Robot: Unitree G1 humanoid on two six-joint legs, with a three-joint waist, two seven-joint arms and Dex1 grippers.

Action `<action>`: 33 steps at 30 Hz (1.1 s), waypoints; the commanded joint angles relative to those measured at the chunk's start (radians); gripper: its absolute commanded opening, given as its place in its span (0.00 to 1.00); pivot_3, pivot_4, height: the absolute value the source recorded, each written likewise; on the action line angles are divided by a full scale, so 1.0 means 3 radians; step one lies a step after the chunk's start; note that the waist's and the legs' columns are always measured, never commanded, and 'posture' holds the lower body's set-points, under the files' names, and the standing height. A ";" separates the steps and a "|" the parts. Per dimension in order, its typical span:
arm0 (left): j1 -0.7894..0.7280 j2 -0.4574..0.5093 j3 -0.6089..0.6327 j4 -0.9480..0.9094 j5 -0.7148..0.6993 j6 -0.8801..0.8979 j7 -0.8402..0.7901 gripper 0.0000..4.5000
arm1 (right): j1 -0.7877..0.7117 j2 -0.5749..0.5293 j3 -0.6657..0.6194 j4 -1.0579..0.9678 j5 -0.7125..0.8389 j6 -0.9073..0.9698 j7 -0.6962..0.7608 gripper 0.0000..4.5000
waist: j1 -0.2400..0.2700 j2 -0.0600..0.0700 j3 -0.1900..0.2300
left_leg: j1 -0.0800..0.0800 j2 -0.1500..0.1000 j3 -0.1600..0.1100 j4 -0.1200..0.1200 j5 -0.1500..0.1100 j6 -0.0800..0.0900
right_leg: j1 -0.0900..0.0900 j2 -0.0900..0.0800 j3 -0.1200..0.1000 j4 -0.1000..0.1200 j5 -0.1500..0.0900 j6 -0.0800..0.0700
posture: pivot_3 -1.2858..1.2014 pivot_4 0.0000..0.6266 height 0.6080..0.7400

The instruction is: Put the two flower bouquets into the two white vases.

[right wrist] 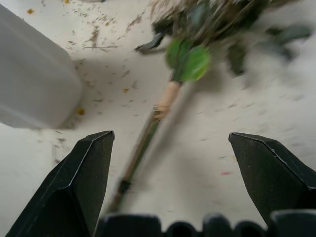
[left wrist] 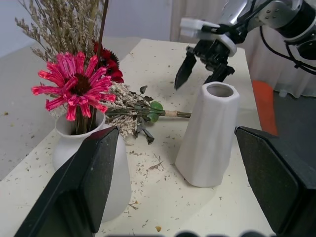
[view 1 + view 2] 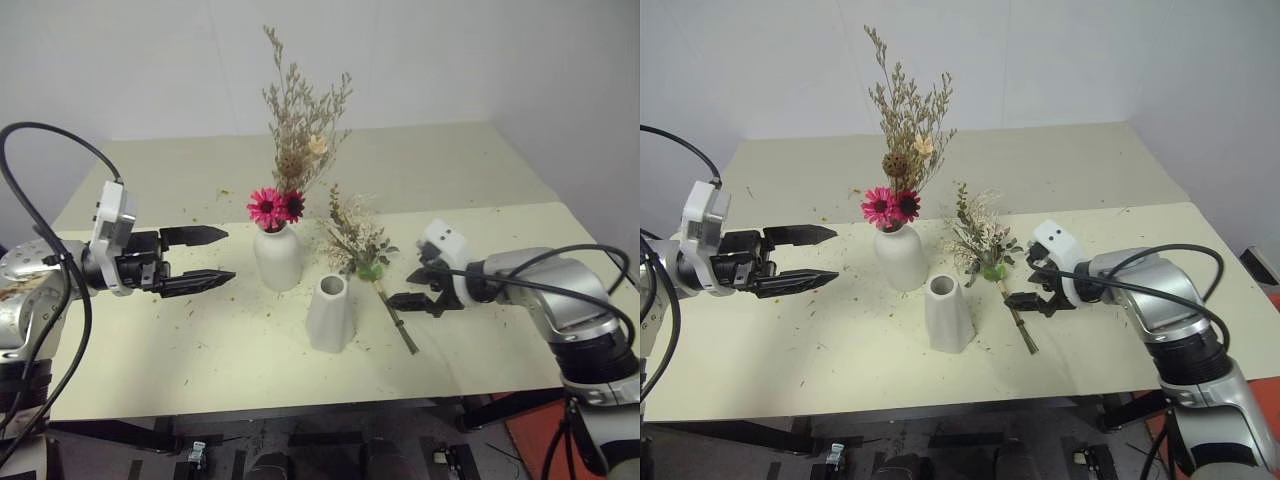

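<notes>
Scene: table [image 3: 200, 370] strewn with dry crumbs; two white vases near the middle, two bunches of flowers.
Bottle vase [image 3: 278, 256]: upright, already holding the daisy bunch [image 3: 290, 160], magenta heads at its mouth and beige sprigs rising high.
Plain vase [image 3: 329, 313]: upright and empty, just in front of and to the right of the bottle vase.
Bushy bunch [image 3: 358, 243]: lying flat on the table just right of the plain vase, head pointing away from the robot, stem [image 3: 397, 322] running back towards the near edge.
Right gripper [image 3: 418, 288]: fingers spread wide, empty, angled down just beside the stem; in the right wrist view the stem [image 1: 143, 148] lies between the two fingers.
Left gripper [image 3: 205, 258]: fingers spread, empty, level, hanging left of the bottle vase and well clear of it.
Step in hand: picking up the bushy bunch, by my reading.
How to do it well: come down so both fingers straddle the stem near the tan binding [image 1: 166, 98], below the leaves; close on the stem alone, not the brittle head.
Care: the plain vase is near, so keep the gripper clear of it; lift with the head up before moving over the vase mouth.
</notes>
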 commanded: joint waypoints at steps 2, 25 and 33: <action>-0.0048 0.0087 0.0056 -0.0021 -0.0017 -0.0001 -0.0090 0.91 | -0.0111 0.0189 0.0193 0.0096 0.0002 0.0145 -0.0220 0.98 | 0.0005 0.0000 0.0000 | -0.0001 0.0000 -0.0001 0.0000 0.0000 0.0000 | 0.0000 -0.0001 -0.0002 0.0000 0.0000 0.0000 | 0.52 0.24 1.00; 0.0506 0.0514 0.0483 -0.0318 -0.0245 0.0264 -0.0393 0.91 | -0.0481 0.0540 0.0343 0.1634 -0.0535 -0.1107 -0.0437 0.35 | -0.0020 -0.0015 -0.0010 | 0.0004 0.0003 0.0002 0.0001 0.0000 0.0000 | 0.0000 0.0001 -0.0004 0.0004 0.0002 -0.0003 | 0.52 0.24 1.00; 0.0591 0.0580 0.0568 -0.0301 -0.0222 0.0249 -0.0476 0.91 | -0.0406 0.0466 -0.0326 0.1425 -0.0368 -0.0763 -0.0727 0.05 | -0.0010 -0.0015 -0.0010 | -0.0001 0.0003 0.0002 -0.0001 0.0000 0.0000 | -0.0002 0.0000 -0.0004 0.0003 0.0002 -0.0003 | 0.52 0.24 1.00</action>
